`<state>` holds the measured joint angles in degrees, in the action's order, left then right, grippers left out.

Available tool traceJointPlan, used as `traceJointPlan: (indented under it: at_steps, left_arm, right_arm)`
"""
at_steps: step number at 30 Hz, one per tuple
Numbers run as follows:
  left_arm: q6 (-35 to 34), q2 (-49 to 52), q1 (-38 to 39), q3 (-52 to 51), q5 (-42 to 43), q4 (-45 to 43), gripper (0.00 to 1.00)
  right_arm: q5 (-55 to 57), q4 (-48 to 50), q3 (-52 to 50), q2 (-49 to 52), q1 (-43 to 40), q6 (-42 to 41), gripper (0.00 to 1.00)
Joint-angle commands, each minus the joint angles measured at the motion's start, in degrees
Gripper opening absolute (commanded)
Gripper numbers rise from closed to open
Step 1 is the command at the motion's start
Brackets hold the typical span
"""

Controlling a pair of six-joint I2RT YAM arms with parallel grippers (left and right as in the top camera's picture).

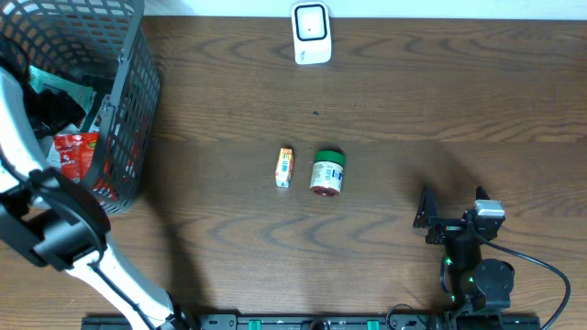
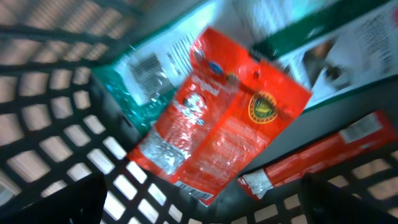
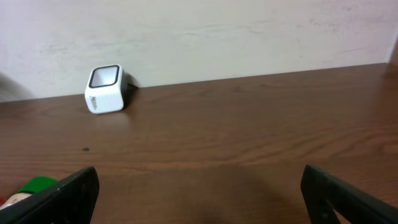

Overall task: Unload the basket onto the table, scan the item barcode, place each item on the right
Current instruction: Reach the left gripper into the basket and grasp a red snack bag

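Jar [image 1: 326,173], scanner [image 1: 311,33]: one each; packets: several.

Left wrist view is smeared, print on the red pouch [image 2: 217,118] unreadable. Overhead: basket [image 1: 138,110] cropped at the upper-left edge, labels on jar [image 1: 326,172] and small box [image 1: 285,167] too small to read. Right wrist: jar clipped by the lower-left corner.

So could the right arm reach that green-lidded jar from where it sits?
Probably yes. The right gripper is open and empty, and only bare table lies between it and the jar, which is apart from the small carton.
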<state>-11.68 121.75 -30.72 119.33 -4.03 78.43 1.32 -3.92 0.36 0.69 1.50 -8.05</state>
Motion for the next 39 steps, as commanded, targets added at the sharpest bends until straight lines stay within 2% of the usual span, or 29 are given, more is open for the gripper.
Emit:
traceJointPlan:
  at_steps: [1, 9, 20, 22, 23, 24, 27, 28, 33, 39]
  left_arm:
    - [1.84, 3.41, -0.07, -0.11, 2.05, 0.98, 0.98]
    - [1.75, 6.51, 0.48, -3.19, 1.95, 0.37, 0.98]
    - [0.9, 6.51, 0.68, -16.87, 1.9, -10.23, 0.97]
    - [0.9, 6.51, 0.68, -17.05, 1.9, -10.27, 0.84]
    - [0.83, 6.43, 0.68, -17.03, 1.97, -10.08, 0.64]
    - [0.48, 6.4, 0.68, -17.03, 1.97, -9.97, 0.61]
    - [0.26, 5.38, 0.68, -16.39, 3.28, -9.29, 0.38]
    - [0.24, 4.5, 0.61, -15.34, 3.74, -8.52, 0.35]
    - [-0.02, -3.04, 0.63, -10.54, 4.11, -6.27, 0.35]
    - [-2.25, -19.26, 0.63, -9.9, 4.26, -10.19, 0.35]
  right_arm:
    - [0.52, -0.17, -0.04, -0.24, -0.33, 0.42, 0.99]
    - [0.52, -0.17, -0.04, -0.24, -0.33, 0.42, 0.99]
    - [0.52, -0.17, -0.04, -0.24, -0.33, 0.42, 0.99]
    - [0.52, -0.17, -0.04, -0.24, -0.33, 0.42, 0.99]
    - [0.52, -0.17, -0.04, -0.24, -0.33, 0.42, 0.99]
    - [0.52, -0.17, -0.04, -0.24, -0.33, 0.42, 0.99]
    - [0.52, -0.17, -0.04, -0.24, -0.33, 0.42, 0.99]
    - [0.52, -0.17, -0.04, -0.24, -0.33, 0.42, 0.99]
    - [0.52, -0.17, -0.04, -0.24, -0.33, 0.42, 0.99]
    - [0.52, -0.17, -0.04, -0.24, -0.33, 0.42, 0.99]
